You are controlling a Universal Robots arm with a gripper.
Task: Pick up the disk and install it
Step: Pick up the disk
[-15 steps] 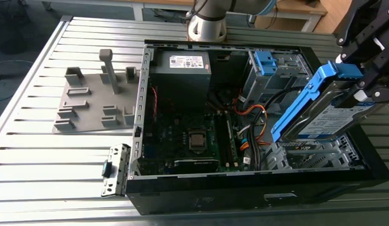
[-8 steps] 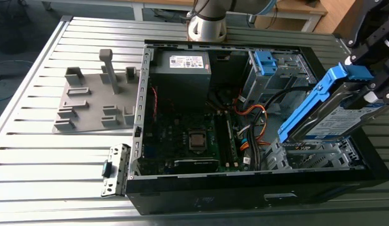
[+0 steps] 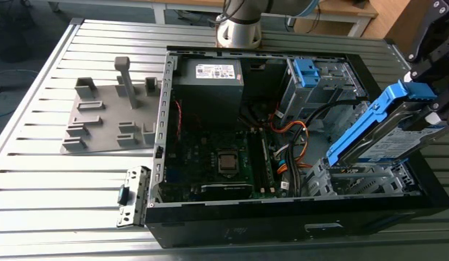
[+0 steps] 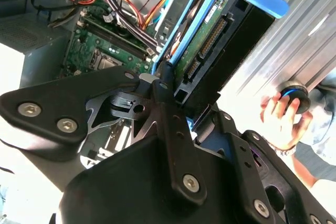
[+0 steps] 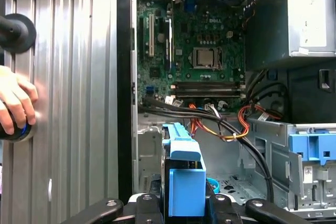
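Slatted table (image 3: 36, 163) | tool (image 3: 429, 103) grips tilted disk (image 3: 387, 138) | above open case (image 3: 232, 228)

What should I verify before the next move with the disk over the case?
1. Grip: claw shut on the disk: ok.
2. Alignment: disk tilted above the metal bay: not ok.
3. Seating: disk not yet in the bay: not ok.
4. Path: orange cables clear of the bay: cannot tell.
5. Safety: a person's hand at the table, outside the case: ok.
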